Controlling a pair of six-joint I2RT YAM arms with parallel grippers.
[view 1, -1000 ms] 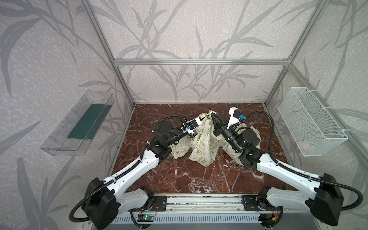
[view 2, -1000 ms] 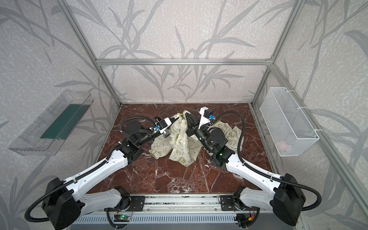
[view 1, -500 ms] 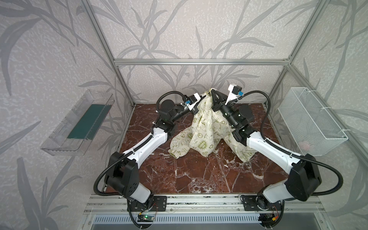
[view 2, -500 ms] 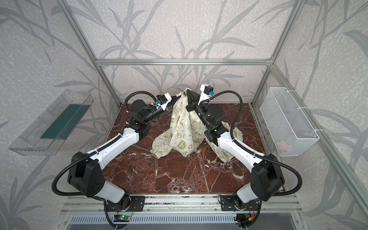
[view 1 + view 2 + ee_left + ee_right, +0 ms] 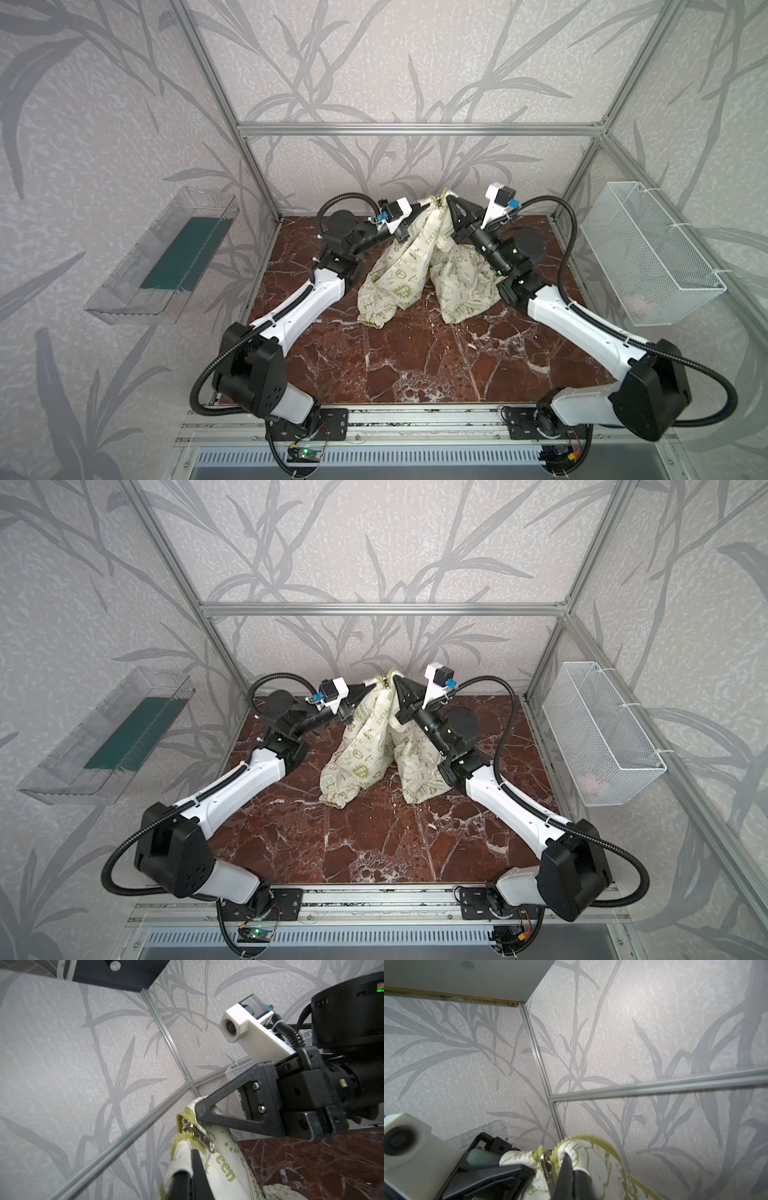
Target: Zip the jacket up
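A: While both sets of jaws are in my sight from above, what do the wrist views give you?

B: Both pairs are clamped on cloth. The left gripper [image 5: 192,1169] pinches the jacket [image 5: 419,266] just beside the zipper pull [image 5: 200,1136]; the right gripper [image 5: 199,1108] pinches the edge on the other side of it, close by.

A: And the jacket itself?

B: Lifted at that one corner, it hangs like a tent (two folds spreading down), with its lower parts resting on the bench [image 5: 415,365].

A: So which step?

B: I'd judge it's holding the zipper end taut, not yet pulling the slider. The green zipper tape [image 5: 591,1138] still curls loose.

A: Next?

B: One gripper must probably let go, regrasp that small metal pull, and the other keep tension.
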